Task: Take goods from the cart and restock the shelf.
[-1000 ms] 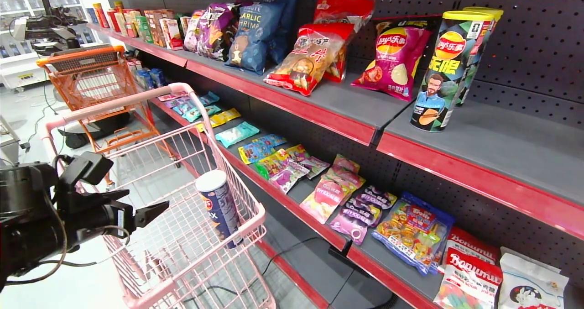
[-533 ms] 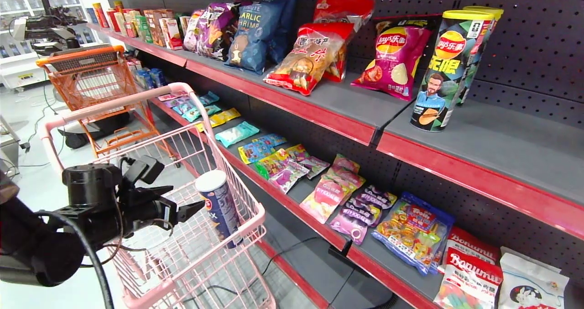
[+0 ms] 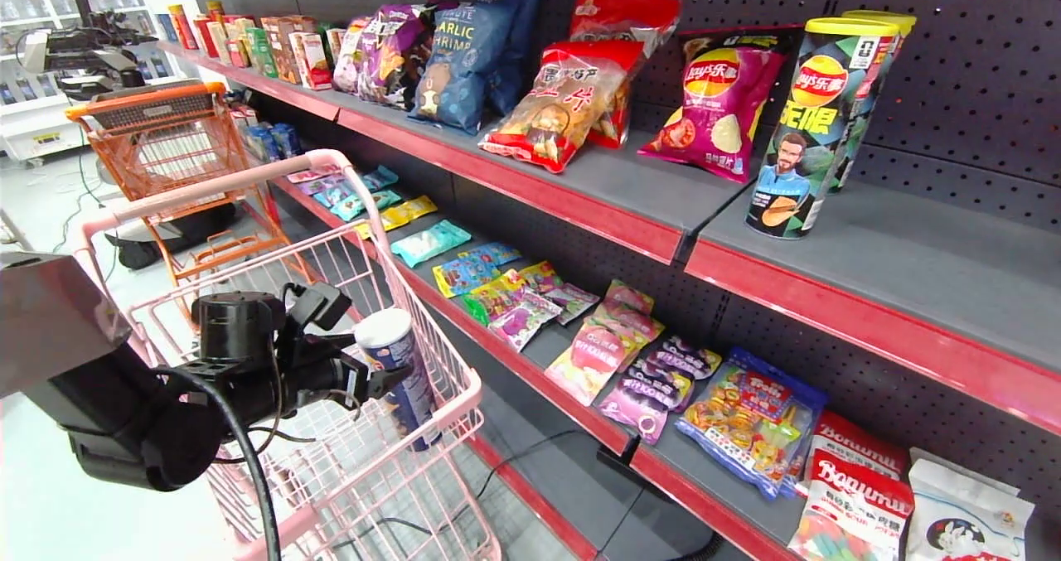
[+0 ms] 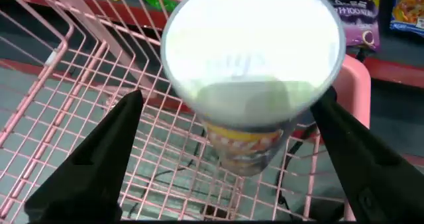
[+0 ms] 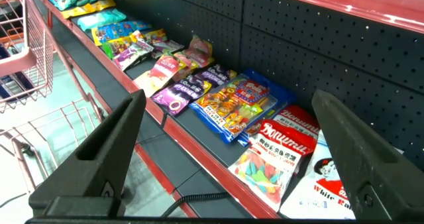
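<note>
While left gripper [image 3: 383, 364] flanks it, can [image 3: 390, 336] leans slightly, lid uppermost; apparently untouched

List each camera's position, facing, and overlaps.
Head view: on the head, facing forward and down at shelf, cart and can; left gripper at lower left.
Left wrist: on that wrist, facing down at the can's lid; own fingers flank it.
Right wrist: on that wrist, facing candy bags on the lower shelf; own open fingers frame them.
Shared: head and left wrist both show can and cart.
</note>
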### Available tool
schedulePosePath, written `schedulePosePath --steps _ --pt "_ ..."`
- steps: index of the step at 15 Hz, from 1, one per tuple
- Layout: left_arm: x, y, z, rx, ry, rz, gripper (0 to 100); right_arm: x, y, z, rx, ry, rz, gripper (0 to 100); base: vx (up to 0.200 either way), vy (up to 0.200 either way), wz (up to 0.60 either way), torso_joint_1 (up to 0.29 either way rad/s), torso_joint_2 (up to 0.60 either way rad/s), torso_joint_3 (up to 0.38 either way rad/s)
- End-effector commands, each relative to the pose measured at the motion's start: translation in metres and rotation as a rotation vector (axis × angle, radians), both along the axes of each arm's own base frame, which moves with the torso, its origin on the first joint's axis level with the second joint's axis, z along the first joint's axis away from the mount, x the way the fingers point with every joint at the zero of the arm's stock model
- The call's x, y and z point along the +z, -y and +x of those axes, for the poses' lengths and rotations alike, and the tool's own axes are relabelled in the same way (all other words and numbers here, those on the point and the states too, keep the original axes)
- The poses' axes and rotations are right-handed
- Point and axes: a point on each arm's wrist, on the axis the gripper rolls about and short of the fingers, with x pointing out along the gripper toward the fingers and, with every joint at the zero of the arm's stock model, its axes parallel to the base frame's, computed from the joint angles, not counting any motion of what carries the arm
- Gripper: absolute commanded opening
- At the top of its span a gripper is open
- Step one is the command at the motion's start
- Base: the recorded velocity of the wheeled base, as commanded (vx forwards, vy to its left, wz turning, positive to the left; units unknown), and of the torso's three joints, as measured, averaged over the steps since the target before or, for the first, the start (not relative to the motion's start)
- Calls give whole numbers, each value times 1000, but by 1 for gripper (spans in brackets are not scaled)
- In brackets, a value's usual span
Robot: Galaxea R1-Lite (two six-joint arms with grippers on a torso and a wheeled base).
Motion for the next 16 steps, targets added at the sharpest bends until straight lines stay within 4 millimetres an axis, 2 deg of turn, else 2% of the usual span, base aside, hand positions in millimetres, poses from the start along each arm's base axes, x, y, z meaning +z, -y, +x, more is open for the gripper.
schedulePosePath --steps 1,11,12,16 --pt "-4 3 6 -5 0 2 100 0 0 0 0 0 0 100 0 0 0 0 0 0" --pt "-18 13 11 -35 -21 8 100 0 0 0 0 0 0 100 0 0 0 0 0 0" --pt "-20 14 14 -36 -22 9 0 0 0 0 2 0 0 100 0 0 0 0 0 0" --pt "-19 14 12 -36 -7 1 0 0 0 0 2 0 0 100 0 0 0 0 0 0"
